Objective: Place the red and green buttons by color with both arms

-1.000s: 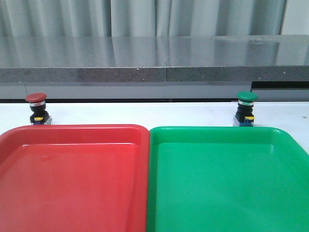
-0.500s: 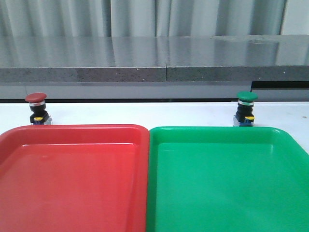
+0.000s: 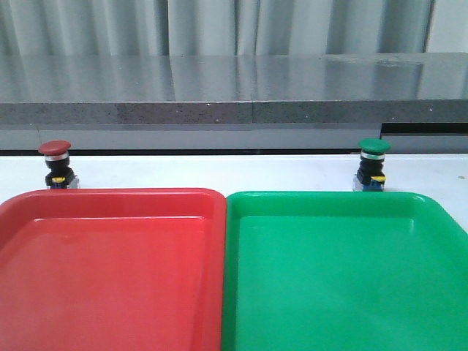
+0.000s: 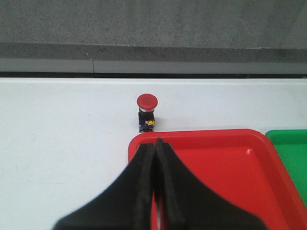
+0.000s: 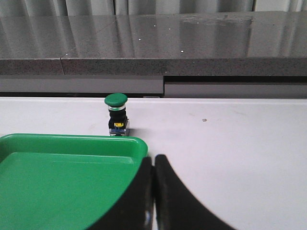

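Observation:
The red button (image 3: 55, 163) stands upright on the white table just behind the red tray's (image 3: 110, 199) far left corner; it also shows in the left wrist view (image 4: 147, 112). The green button (image 3: 373, 163) stands upright behind the green tray's (image 3: 329, 197) far edge, and shows in the right wrist view (image 5: 117, 114). My left gripper (image 4: 155, 143) is shut and empty, over the red tray's corner, short of the red button. My right gripper (image 5: 153, 159) is shut and empty, by the green tray's corner (image 5: 136, 143). Neither gripper shows in the front view.
The two trays lie side by side, touching, filling the front of the table. A grey stone ledge (image 3: 234, 99) runs along the back of the white table (image 3: 219, 172), with curtains behind it.

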